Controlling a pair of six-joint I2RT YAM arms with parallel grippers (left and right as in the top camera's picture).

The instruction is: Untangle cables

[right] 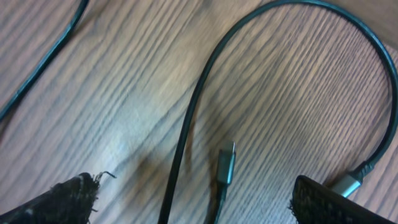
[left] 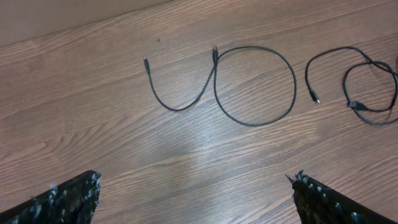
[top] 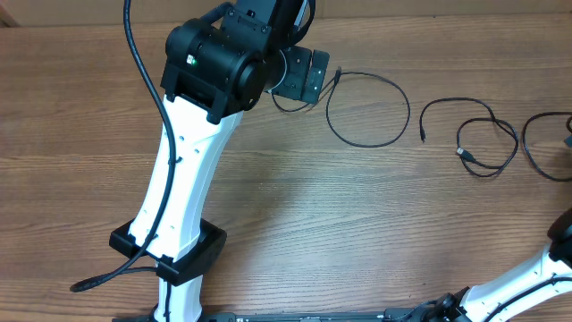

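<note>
Three thin black cables lie apart on the wooden table. The left cable [top: 368, 109] forms a big loop with a short tail; it also shows in the left wrist view [left: 255, 87]. The middle cable [top: 474, 134] is loosely curled [left: 367, 87]. The third cable [top: 541, 148] lies at the right edge. My left gripper [left: 196, 196] is open and empty, raised above bare wood short of the looped cable; in the overhead view it [top: 313, 76] is by the loop's tail. My right gripper [right: 196, 199] is open, low over the third cable [right: 186, 130], with its metal plug [right: 225, 163] between the fingers.
The left arm's white link [top: 183, 188] crosses the left half of the table, with its own thick black cable [top: 143, 63] hanging beside it. The right arm [top: 536, 273] comes in at the bottom right corner. A pale wall edge runs along the back.
</note>
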